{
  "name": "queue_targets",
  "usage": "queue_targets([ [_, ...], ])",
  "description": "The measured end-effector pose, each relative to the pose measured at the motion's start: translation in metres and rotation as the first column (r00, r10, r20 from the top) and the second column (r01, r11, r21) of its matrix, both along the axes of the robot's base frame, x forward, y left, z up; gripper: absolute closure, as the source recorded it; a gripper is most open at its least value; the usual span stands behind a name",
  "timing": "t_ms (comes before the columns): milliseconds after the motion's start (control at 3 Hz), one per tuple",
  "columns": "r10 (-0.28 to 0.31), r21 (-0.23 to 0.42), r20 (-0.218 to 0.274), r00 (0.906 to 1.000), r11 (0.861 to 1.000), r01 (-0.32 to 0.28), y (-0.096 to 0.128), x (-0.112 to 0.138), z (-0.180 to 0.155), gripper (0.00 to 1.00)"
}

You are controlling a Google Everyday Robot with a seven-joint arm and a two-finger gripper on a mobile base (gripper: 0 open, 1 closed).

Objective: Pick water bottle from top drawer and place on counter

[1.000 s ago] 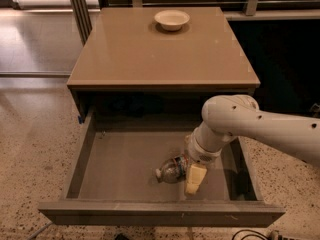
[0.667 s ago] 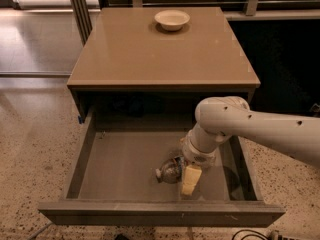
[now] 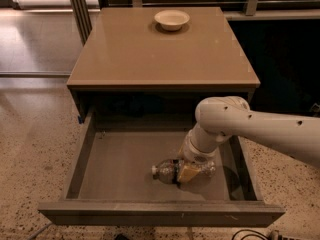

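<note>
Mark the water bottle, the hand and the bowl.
water bottle [image 3: 163, 172], camera view, its clear left part.
hand [image 3: 184, 175], camera view, its tip, at the bottle in the drawer [image 3: 120, 176].
bowl [image 3: 172, 19], camera view, its inside.

One camera is watching for me, sitting high in front of the cabinet and tilting steeply down and forward. It is looking from the top drawer [image 3: 125, 169]'s front panel at the bottom edge, across the surface [image 3: 150, 54], to the bowl [image 3: 172, 19] near the top. It is standing close, the cabinet filling most of the view. My arm [image 3: 260, 129] is showing from the right edge, my gripper [image 3: 187, 171] sitting low in the drawer.
</note>
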State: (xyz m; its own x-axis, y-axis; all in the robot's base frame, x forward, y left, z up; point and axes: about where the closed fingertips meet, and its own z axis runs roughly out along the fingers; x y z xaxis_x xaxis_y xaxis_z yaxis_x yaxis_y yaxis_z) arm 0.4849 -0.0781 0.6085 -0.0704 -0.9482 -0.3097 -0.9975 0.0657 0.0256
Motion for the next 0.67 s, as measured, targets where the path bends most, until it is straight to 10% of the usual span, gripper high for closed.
queue_targets([
  [667, 0.0, 0.0, 0.0, 1.0, 1.0, 0.0, 0.0, 0.0, 0.0, 0.96],
])
